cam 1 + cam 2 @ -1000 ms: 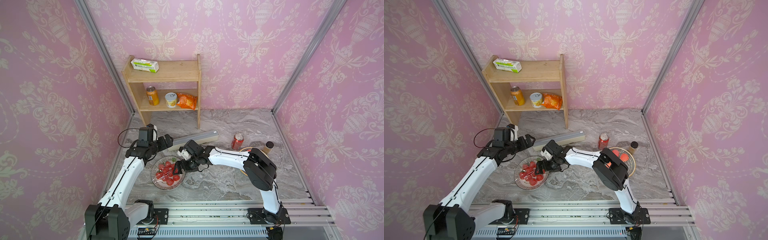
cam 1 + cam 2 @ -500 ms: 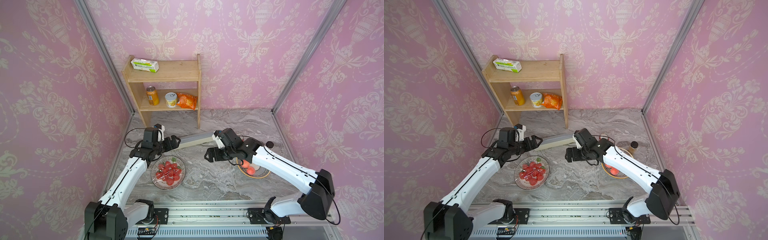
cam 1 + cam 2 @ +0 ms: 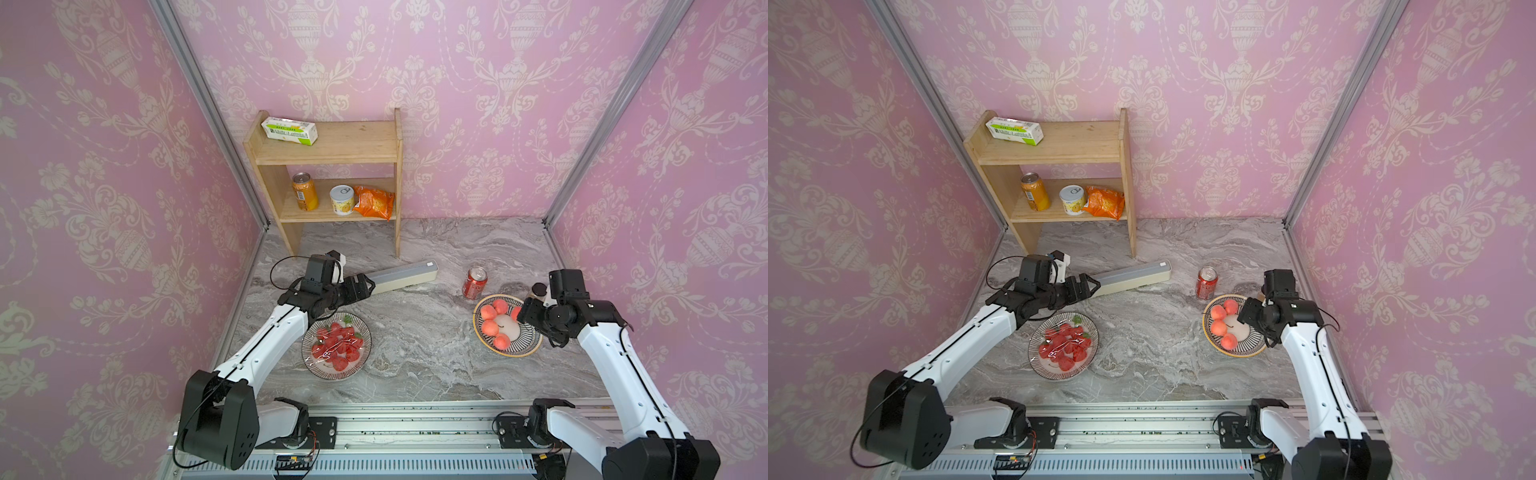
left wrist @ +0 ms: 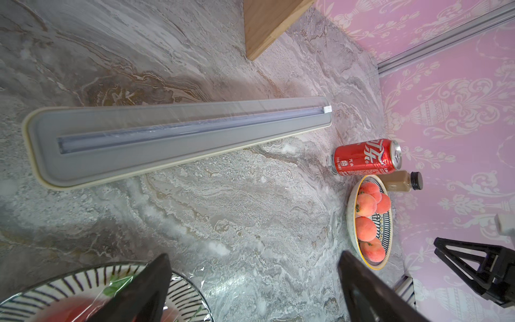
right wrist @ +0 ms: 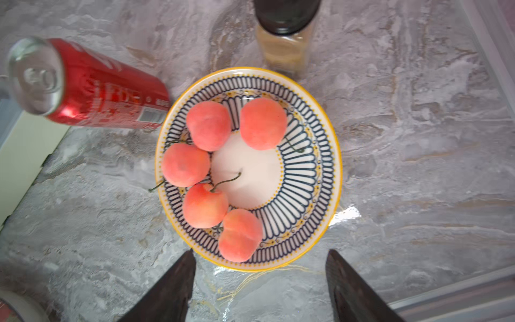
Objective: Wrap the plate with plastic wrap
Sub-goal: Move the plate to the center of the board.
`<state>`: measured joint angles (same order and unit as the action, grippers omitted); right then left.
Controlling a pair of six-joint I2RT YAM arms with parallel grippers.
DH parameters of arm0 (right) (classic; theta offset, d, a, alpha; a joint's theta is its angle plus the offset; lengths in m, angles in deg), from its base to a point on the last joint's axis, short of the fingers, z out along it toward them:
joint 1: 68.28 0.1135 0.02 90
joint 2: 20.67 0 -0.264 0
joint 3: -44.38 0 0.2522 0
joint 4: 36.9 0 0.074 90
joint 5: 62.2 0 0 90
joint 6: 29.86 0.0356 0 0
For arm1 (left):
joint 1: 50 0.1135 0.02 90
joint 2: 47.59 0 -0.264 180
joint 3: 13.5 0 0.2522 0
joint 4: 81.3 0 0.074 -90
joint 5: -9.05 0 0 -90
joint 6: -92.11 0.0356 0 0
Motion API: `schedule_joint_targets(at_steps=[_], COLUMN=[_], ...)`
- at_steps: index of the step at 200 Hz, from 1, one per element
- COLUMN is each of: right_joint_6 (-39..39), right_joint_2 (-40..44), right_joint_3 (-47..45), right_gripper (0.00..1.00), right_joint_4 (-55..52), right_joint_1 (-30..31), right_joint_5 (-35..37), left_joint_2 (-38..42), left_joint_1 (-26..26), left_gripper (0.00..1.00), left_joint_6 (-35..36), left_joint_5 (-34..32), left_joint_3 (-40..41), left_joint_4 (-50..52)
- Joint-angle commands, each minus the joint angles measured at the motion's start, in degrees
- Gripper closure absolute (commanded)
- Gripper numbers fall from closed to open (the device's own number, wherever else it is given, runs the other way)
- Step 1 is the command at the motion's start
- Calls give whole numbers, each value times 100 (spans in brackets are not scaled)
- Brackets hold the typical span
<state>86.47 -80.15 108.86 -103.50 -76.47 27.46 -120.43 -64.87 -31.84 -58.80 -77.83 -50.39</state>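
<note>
Left wrist: Chinese-lettered red can (image 4: 365, 160) near plastic wrap box (image 4: 167, 136).

In a top view our left arm (image 3: 266, 345) stretches from lower left toward centre, left gripper (image 3: 362, 286) held low, fingers (image 4: 145, 284) spread wide and empty. Our right arm (image 3: 615, 357) stands at lower right, right gripper (image 3: 527, 312) pointing left, fingers (image 5: 172, 287) parted, holding nothing.

I see the left arm (image 3: 266, 345) and right arm (image 3: 615, 365), lower frame: white link shells, black joint housings. A black cable (image 3: 272, 270) loops at centre left. Black tapered fingers (image 4: 147, 290).
</note>
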Motion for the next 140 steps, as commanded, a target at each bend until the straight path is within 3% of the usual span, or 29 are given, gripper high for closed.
schedule_joint_targets(at_steps=[1,24,77,112,140], right_joint_6=[-295,-264,-242,-250,-317], right_joint_2=[-65,-343,-898,-1142,-1384], right_joint_3=[-434,-853,-1451,-1673,-1673], right_gripper=[29,33,38,51,67], right_joint_4=[342,917,1654,2099,2225], right_joint_1=[-604,-1066,-1522,-1662,-1748], right_joint_5=[-326,-729,-1019,-1343,-1622], left_joint_2=[-28,-68,-80,-104,-116], left_joint_1=[-30,-27,-22,-17,-20], left_gripper=[6,5,5,5,5], left_joint_6=[19,55,161,179,205], left_joint_5=[-40,-27,-128,-123,-154], left_joint_3=[-127,-144,-204,-225,-249], left_joint_4=[-52,-63,1,24,64])
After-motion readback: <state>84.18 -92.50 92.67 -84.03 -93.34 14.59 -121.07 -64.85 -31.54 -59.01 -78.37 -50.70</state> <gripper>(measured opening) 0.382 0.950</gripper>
